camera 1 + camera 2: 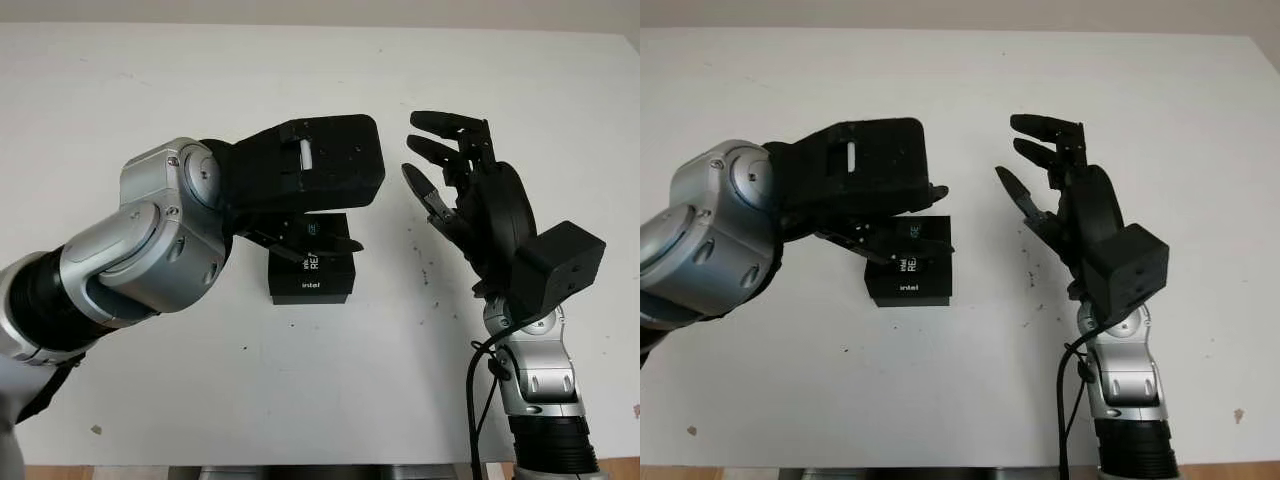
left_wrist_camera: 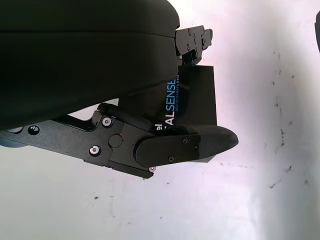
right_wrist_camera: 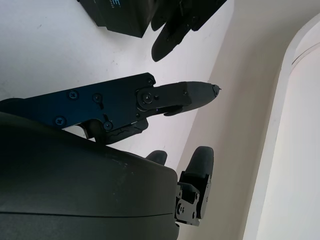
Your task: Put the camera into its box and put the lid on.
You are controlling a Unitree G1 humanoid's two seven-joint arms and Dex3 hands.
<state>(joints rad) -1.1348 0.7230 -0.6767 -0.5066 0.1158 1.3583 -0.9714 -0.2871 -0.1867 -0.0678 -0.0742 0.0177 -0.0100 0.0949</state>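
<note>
Well, from the head views my left hand (image 1: 300,215) is open over the box (image 1: 312,270) at table centre, while the released right hand (image 1: 1060,190) hovers at its 3 o'clock. From the left wrist, fingers (image 2: 185,145) straddle the lid (image 2: 192,97), so I'd judge uneven pressure could skid it askew.

The box (image 1: 310,270) looks like matt black cardboard with printed letters. The worktop (image 1: 300,390) is white, smooth and matt, with small dark specks. Both the left hand (image 1: 310,235) and right hand (image 1: 450,180) are matt black plastic; the arm joints are brushed silver metal.
</note>
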